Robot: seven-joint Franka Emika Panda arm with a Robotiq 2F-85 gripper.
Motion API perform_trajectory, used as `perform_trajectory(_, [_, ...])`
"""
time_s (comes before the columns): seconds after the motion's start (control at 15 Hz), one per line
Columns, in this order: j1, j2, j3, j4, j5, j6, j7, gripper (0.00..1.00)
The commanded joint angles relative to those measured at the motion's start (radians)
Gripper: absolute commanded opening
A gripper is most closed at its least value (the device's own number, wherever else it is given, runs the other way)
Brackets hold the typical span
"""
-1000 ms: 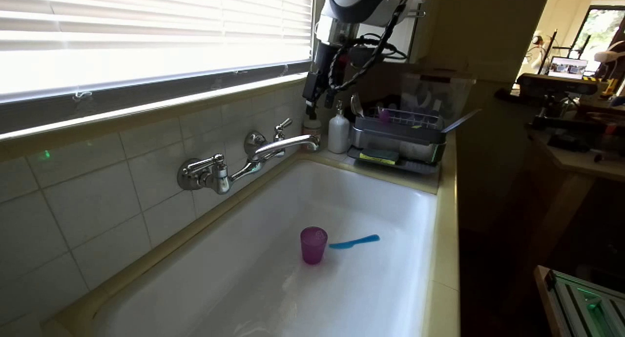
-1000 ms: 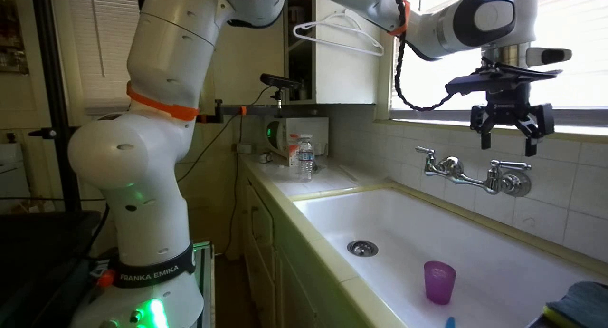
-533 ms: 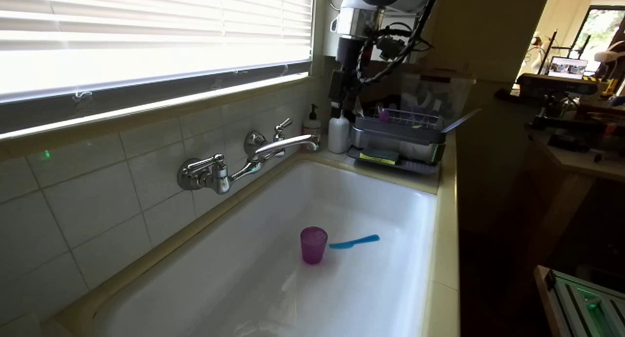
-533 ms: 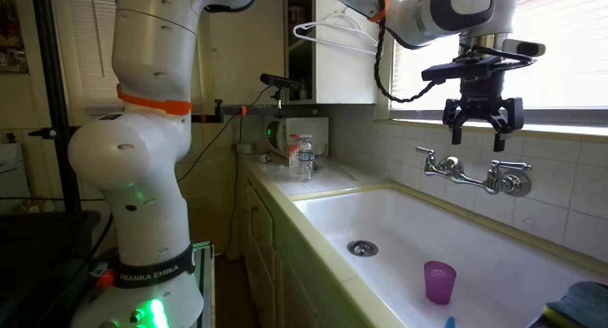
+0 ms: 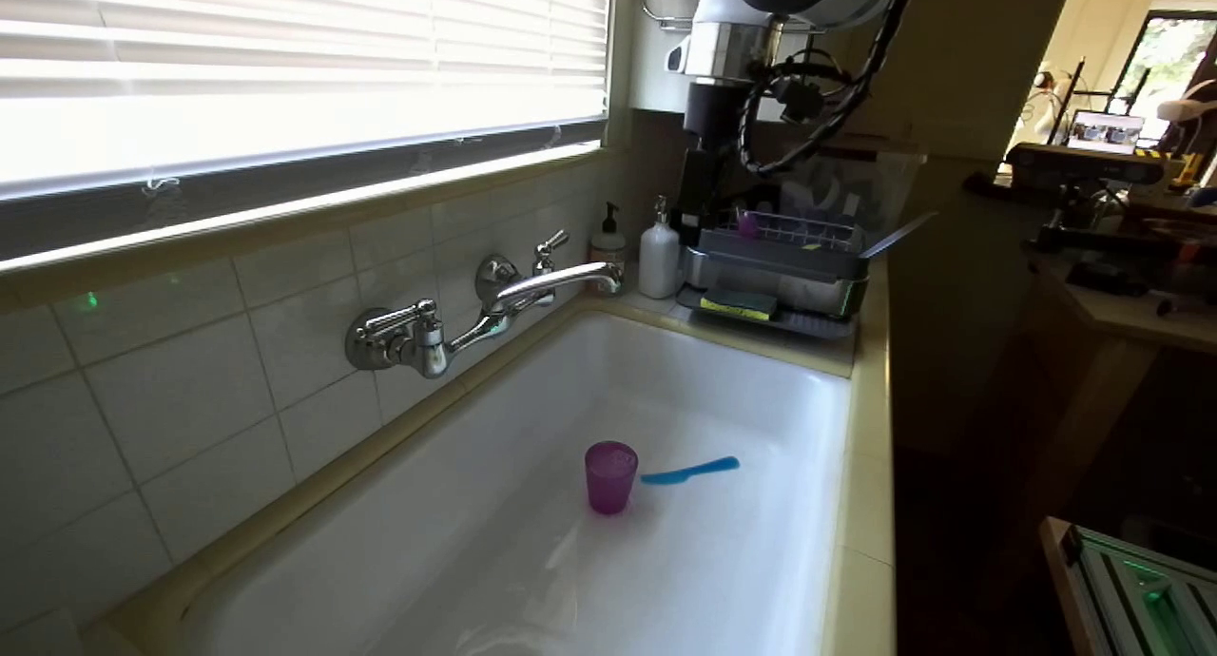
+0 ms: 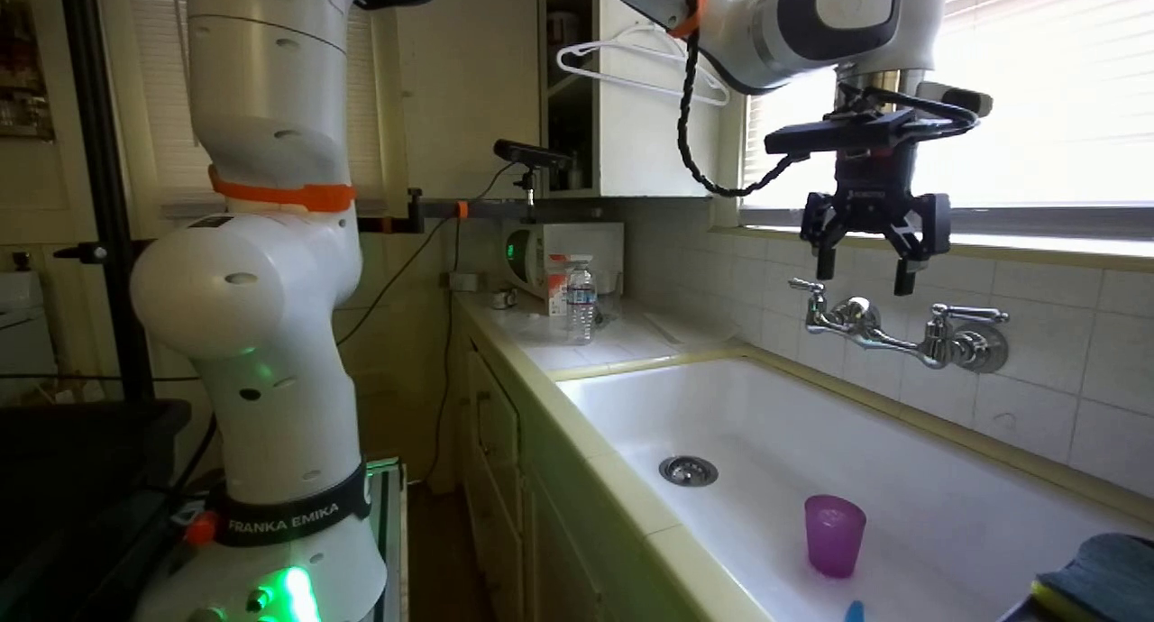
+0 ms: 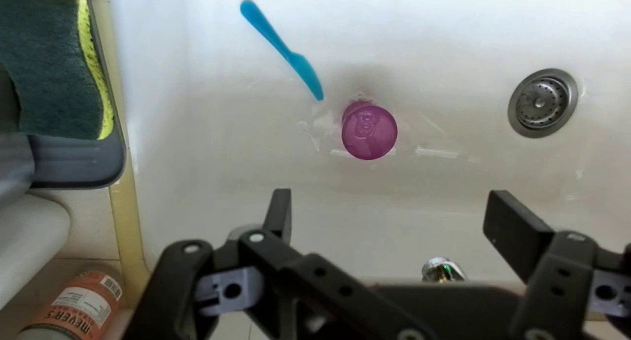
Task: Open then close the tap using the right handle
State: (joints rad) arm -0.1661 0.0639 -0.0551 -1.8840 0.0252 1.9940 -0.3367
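Observation:
The chrome wall tap has a curved spout (image 5: 566,278) and two lever handles. The right handle (image 5: 550,249) is the far one in that exterior view and the near one (image 6: 969,315) in the exterior view from the opposite end. The left handle (image 5: 404,318) is nearer there. No water stream shows. My gripper (image 6: 865,270) hangs pointing down above the sink, its fingers apart and empty, touching nothing. In the wrist view the gripper (image 7: 394,217) is wide open. A chrome part of the tap (image 7: 442,269) shows low between the fingers; the rest of the tap is hidden.
A purple cup (image 5: 610,480) and a blue knife (image 5: 689,471) are in the white sink (image 6: 685,397). At the sink's end stand a dish rack (image 5: 775,264), a sponge (image 5: 740,304), a white bottle (image 5: 659,261) and a soap bottle (image 5: 608,247). Tiled wall (image 5: 171,342) backs the tap.
The arm and gripper have moved away from the tap wall, leftward in one exterior view and rightward in another. The gripper stays open. The tap, handles and cup look unchanged.

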Motion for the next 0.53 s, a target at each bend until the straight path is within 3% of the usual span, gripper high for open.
perform_trajectory(0.0, [0.017,-0.063,-0.019,-0.080,-0.007,-0.004,-0.038,1.00])
perform_trajectory(0.47, [0.019,-0.028,-0.023,-0.034,-0.002,-0.003,-0.024,1.00])
